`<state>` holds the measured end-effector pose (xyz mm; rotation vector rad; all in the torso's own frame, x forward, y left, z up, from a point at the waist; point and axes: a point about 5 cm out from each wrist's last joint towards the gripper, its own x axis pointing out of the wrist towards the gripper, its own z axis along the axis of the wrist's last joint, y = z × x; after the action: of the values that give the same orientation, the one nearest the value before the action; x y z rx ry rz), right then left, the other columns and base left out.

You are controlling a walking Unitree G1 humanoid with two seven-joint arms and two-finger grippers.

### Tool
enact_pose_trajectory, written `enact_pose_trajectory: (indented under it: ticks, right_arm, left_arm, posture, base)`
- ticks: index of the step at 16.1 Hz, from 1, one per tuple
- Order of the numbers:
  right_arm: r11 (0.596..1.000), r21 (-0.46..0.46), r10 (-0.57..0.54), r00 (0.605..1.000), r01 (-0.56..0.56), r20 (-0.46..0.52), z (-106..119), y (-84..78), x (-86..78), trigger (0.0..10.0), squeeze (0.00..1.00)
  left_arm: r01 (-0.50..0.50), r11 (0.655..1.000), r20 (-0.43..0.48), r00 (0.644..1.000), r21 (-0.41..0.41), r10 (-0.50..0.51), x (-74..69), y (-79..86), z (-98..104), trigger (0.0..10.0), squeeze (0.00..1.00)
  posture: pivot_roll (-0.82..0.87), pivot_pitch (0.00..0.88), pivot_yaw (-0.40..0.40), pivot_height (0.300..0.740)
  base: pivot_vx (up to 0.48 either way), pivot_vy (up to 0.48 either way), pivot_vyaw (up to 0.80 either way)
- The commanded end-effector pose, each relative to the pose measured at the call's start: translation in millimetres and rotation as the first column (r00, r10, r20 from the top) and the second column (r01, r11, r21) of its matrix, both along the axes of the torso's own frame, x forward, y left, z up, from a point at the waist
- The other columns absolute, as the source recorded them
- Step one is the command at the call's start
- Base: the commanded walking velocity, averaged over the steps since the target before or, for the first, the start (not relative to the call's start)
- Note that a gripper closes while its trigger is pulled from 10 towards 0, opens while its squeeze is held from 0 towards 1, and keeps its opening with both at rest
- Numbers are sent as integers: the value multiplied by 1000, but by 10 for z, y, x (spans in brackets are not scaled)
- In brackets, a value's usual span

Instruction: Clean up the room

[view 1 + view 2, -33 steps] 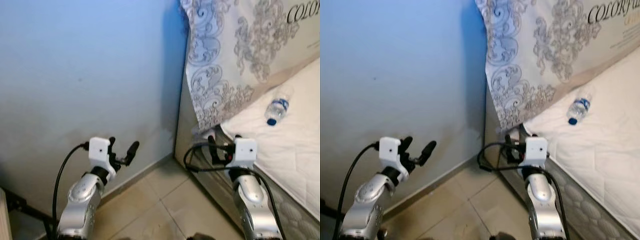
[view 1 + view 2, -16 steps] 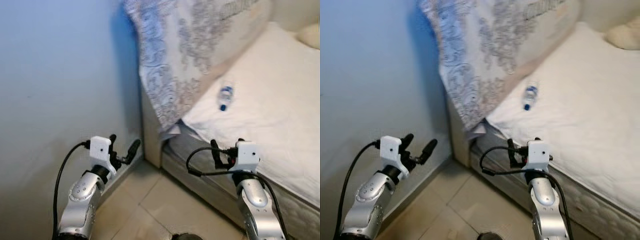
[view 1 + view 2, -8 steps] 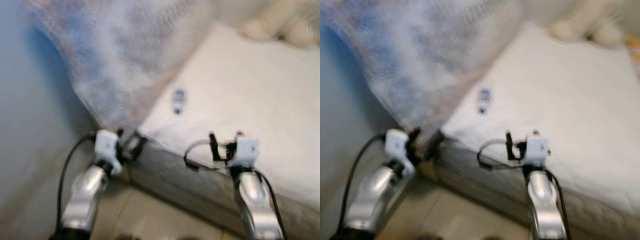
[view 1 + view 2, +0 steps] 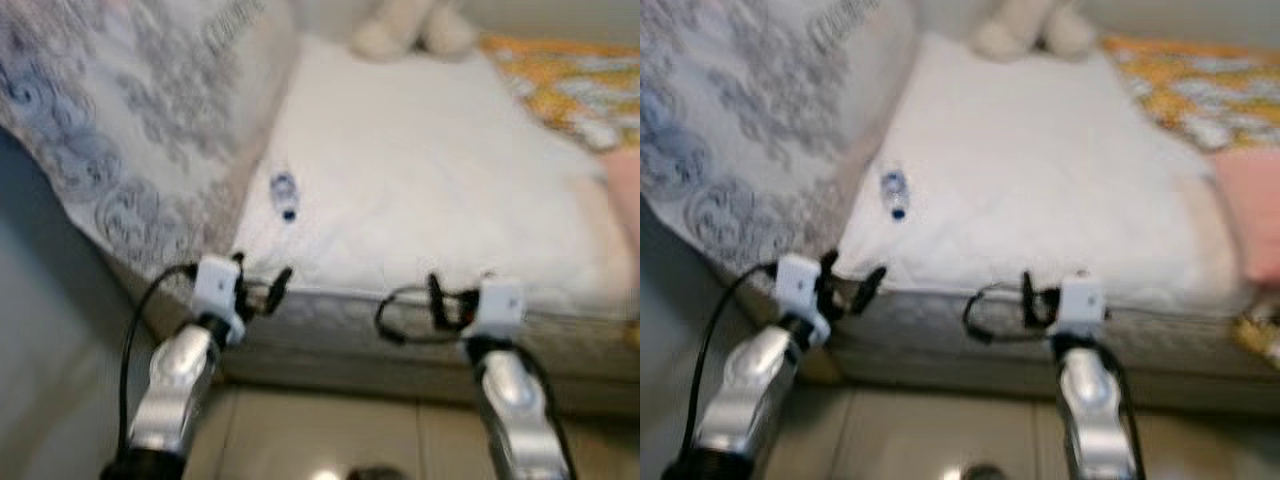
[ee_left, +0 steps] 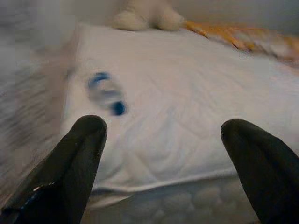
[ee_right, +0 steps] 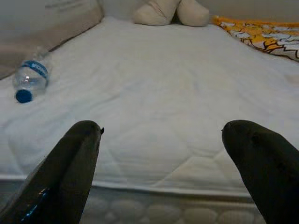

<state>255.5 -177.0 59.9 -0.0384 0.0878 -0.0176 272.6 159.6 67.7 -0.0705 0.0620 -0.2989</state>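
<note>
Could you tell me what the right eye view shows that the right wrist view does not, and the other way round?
The right eye view takes in both silver arms, the left gripper and right gripper held before the mattress edge, the tiled floor, the patterned cover standing to the left, and a pink cloth at the right. The right wrist view gives a sharp, close look at the bottle's blue cap and label. Both share the white mattress, the water bottle, the cream plush toy and the orange patterned fabric.
</note>
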Motion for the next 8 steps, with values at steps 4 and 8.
enact_pose_trajectory:
  ticks: [4, 8]
  right_arm:
    - [998, 54, -43, 999, 42, 21, 67, -64, 52, 10000, 0]
    - [1000, 23, 2, 1000, -2, 29, 91, -20, 98, 10000, 0]
  left_arm:
    - [-112, 992, -25, 994, -60, 110, -107, 98, -38, 10000, 0]
    - [-117, 991, -16, 993, -69, 116, -43, 43, 26, 10000, 0]
  posture:
    - [-92, 0, 9, 740]
    - [-88, 0, 3, 740]
  base:
    - [0, 0, 0]
    - [0, 0, 0]
